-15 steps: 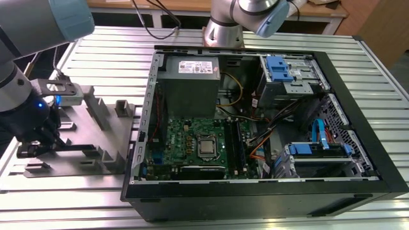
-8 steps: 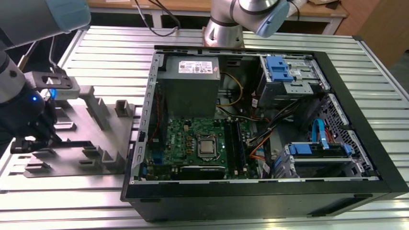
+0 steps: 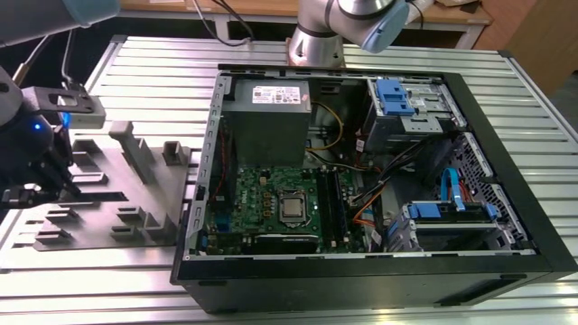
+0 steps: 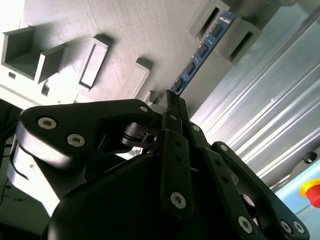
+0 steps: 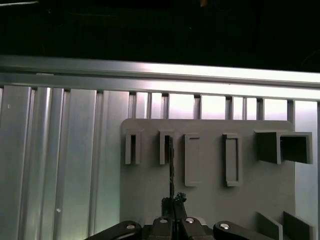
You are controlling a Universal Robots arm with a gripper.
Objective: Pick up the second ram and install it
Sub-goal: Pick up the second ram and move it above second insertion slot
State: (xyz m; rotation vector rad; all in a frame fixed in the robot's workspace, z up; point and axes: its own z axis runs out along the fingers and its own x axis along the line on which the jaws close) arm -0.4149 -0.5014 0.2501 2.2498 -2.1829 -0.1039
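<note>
Jaws of gripper (image 4: 172, 100) clamped on ram stick (image 4: 202, 51) end. Stick hangs clear above grey tray (image 4: 150, 35).

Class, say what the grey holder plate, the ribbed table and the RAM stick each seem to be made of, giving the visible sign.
holder plate: probably matte grey plastic; fine layered lines suggest printing.
table: bare metal, likely aluminium; shiny ribbed slats.
second ram: blue-green circuit board carrying small dark chips.

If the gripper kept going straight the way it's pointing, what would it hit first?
The second ram, right at its tips, held clear above the grey holder; the gripper looks shut on its near end.
</note>
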